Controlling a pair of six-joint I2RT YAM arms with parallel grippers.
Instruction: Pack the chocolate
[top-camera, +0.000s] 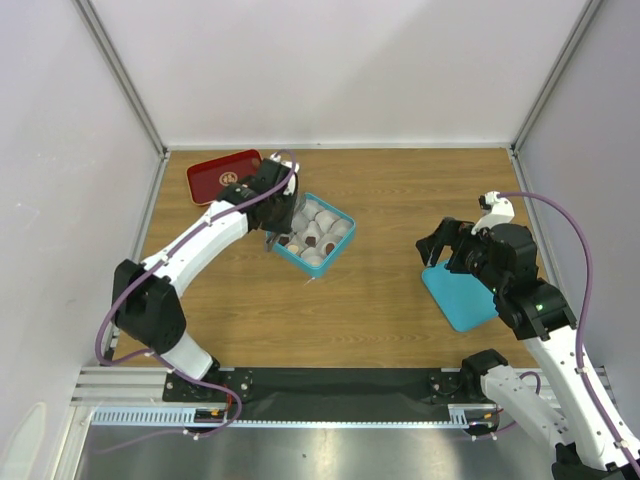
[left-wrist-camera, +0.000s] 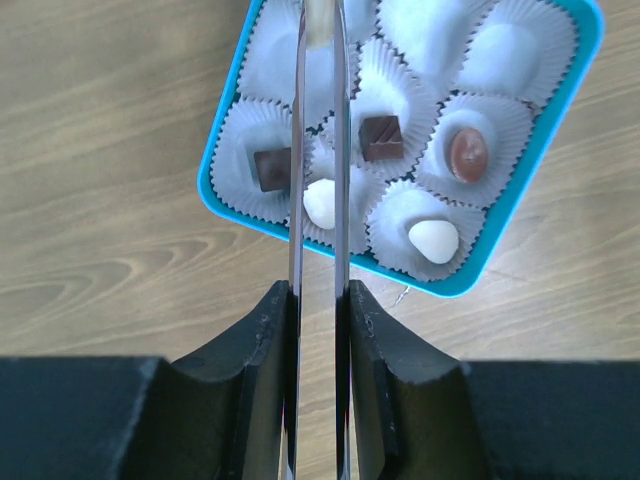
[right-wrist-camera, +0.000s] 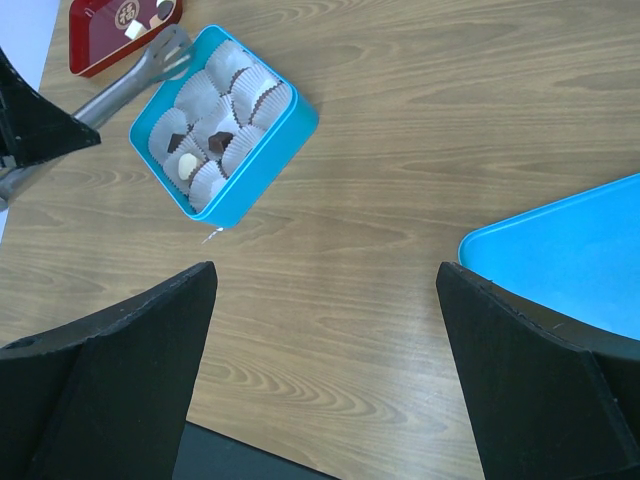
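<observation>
Chocolate pieces (left-wrist-camera: 381, 137): five small items in white crinkled paper cups (left-wrist-camera: 430, 30) inside a square teal box (right-wrist-camera: 268, 157), upper centre of the left wrist view. There are two dark brown squares, one glossy brown round and two white rounds. Grey metal tongs (right-wrist-camera: 120, 90) have blades nearly together over the box's near cups, and the left gripper (left-wrist-camera: 318, 300) is pressed onto their handles. Flat red tray (top-camera: 206, 179), upper left of the overhead view, bears a gold emblem too small to read. Teal lid (top-camera: 462, 300) lies lower right, with the right gripper (right-wrist-camera: 325, 275) spread wide above the wooden table (top-camera: 390, 190).
</observation>
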